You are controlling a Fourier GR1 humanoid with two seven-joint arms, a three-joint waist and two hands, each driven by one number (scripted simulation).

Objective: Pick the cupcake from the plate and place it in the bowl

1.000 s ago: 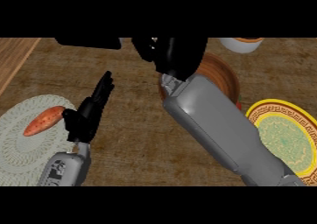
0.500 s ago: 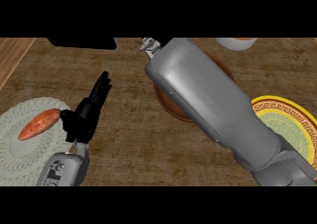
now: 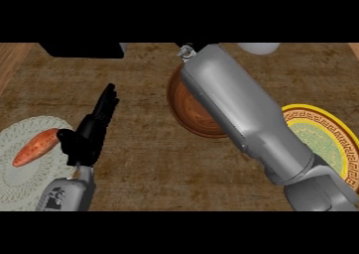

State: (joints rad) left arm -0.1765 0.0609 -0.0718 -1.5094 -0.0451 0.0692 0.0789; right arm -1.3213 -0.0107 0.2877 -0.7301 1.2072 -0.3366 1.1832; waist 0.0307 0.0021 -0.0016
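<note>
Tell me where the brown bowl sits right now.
In the head view the brown bowl sits at the counter's upper middle, half hidden under the right forearm, left of the yellow-rimmed plate.

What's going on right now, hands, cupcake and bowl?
Left robot hand open, resting beside the pale plate. Right robot hand out of view; its forearm covers the brown bowl. Cupcake not visible.
</note>
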